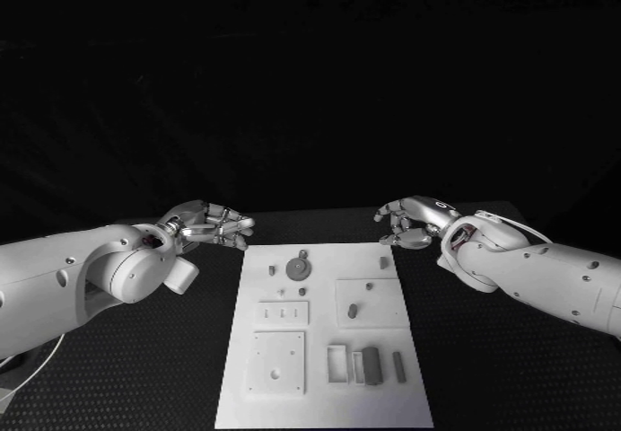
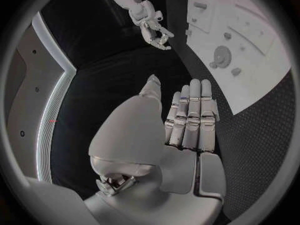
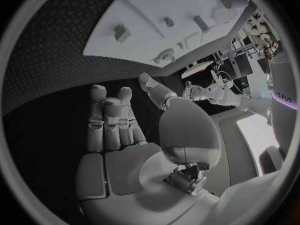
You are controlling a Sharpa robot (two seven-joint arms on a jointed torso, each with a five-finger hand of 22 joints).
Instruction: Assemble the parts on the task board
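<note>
Task board (image 1: 327, 334) lies mid surface (image 1: 155, 377), grey parts (image 1: 299, 267) on it. Left hand (image 1: 211, 224) and right hand (image 1: 412, 223) flank board's far end, fingers apart, holding nothing.

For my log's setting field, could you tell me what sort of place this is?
Probably a robotics test bench in a lab: a black table bearing a white task board with small parts, set between the left hand and right hand, both empty.
</note>
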